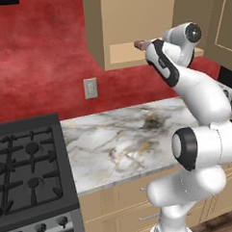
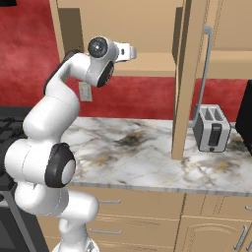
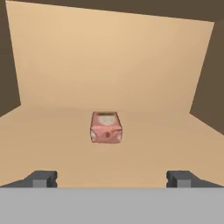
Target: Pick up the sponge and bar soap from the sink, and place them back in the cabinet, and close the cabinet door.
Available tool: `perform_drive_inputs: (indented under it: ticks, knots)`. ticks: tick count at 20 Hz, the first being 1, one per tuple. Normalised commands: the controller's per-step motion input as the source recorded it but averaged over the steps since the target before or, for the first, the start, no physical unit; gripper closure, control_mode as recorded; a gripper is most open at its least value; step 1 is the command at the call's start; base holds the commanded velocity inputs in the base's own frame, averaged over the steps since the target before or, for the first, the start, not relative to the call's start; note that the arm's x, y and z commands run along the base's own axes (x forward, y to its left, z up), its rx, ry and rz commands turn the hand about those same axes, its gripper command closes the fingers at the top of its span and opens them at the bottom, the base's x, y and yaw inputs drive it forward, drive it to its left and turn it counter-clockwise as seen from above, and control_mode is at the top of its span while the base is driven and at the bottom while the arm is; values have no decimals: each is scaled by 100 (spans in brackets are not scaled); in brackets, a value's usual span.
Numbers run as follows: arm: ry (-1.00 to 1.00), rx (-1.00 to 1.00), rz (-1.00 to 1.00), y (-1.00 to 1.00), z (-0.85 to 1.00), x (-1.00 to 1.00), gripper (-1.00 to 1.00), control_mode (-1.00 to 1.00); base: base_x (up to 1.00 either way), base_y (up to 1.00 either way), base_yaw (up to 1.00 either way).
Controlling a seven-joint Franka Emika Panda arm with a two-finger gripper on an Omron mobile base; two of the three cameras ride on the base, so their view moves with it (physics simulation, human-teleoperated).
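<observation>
Bar soap [image 3: 105,127]: lying on cabinet [image 3: 109,65] shelf. My gripper [image 3: 112,178]: spread wide, empty. I judge withdrawal next, then sponge or door.

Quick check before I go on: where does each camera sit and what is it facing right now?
Left base view: behind the arm's left, facing the stove, counter and cabinet; the arm rises at lower right.
Right base view: behind the arm's right, facing the counter, toaster and open cabinet door; the arm rises at lower left.
Hand view: on the hand, looking into the cabinet at the bar soap on its shelf; both fingertips show, apart.
Both base views share the counter, cabinet and arm.
</observation>
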Motion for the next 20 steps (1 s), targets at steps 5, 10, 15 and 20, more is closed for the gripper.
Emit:
perform_drive_inputs:
  ticks: [5, 10, 15, 20]
  knots:
    - [7, 0, -7, 0, 47, -63, -100, -100, 0, 0, 0]
    - [11, 0, -8, 0, 22, -81, -100, -100, 0, 0, 0]
    - [5, 0, -8, 0, 0, -96, -100, -100, 0, 0, 0]
    - [9, 6, -7, 0, 0, -99, -100, -100, 0, 0, 0]
